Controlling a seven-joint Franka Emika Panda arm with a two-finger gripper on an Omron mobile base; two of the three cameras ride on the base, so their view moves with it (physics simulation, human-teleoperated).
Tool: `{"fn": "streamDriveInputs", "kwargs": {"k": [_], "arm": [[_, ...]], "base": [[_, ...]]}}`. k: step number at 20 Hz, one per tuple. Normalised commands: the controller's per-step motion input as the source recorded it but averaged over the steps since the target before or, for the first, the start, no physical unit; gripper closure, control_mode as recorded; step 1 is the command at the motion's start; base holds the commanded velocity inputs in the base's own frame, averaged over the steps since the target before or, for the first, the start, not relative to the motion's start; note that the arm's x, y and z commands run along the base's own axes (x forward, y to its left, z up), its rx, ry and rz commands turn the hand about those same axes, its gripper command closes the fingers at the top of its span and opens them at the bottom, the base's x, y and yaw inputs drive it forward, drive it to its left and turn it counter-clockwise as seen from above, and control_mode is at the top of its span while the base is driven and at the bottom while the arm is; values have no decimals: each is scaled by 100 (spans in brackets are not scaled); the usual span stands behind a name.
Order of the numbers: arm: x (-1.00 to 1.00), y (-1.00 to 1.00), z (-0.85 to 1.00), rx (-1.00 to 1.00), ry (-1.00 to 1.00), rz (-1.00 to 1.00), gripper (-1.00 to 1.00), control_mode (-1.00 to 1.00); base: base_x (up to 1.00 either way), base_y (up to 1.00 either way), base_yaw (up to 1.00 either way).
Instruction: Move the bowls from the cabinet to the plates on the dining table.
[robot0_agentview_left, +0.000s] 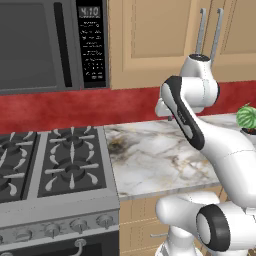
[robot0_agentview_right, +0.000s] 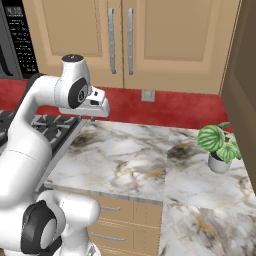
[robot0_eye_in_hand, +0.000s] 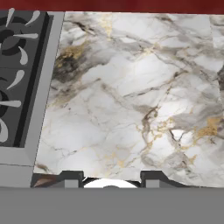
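Observation:
The light tan cabinet (robot0_agentview_right: 150, 45) hangs on the wall above the counter, both doors closed, with two long grey bar handles (robot0_agentview_right: 120, 40) side by side. In the left base view the cabinet (robot0_agentview_left: 155, 40) sits behind the arm's upper joint. The bowls are hidden behind the closed doors. The plates and the dining table are out of view. My gripper (robot0_agentview_right: 93, 118) points down over the marble counter, well below the cabinet doors and left of the handles. In the hand view its fingertips (robot0_eye_in_hand: 72, 176) stand apart, open, with nothing between them.
A marble counter (robot0_eye_in_hand: 131, 96) stretches below the hand. A gas stove (robot0_agentview_left: 55, 160) borders it on the left, with a microwave (robot0_agentview_left: 50, 45) above. A small white pot with a green plant (robot0_agentview_right: 218, 145) stands at the counter's right. A brown side panel (robot0_agentview_right: 242, 75) closes the right.

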Motion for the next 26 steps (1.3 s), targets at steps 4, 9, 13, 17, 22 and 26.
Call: {"fn": "streamDriveInputs", "kwargs": {"k": [4, 9, 13, 17, 22, 26], "arm": [[-10, -1, 0, 0, 0, 0, -100, -100], [-9, -9, 0, 0, 0, 0, -100, -100], [0, -17, 0, 0, 0, 0, -100, -100], [-8, -18, 16, 0, -2, 0, -100, -100], [-11, -13, 25, 0, -5, 0, -100, -100], [-24, -9, 35, 0, -10, 0, -100, -100]], "base": [[0, 0, 0], [0, 0, 0], [0, 0, 0], [0, 0, 0], [0, 0, 0], [0, 0, 0]]}}
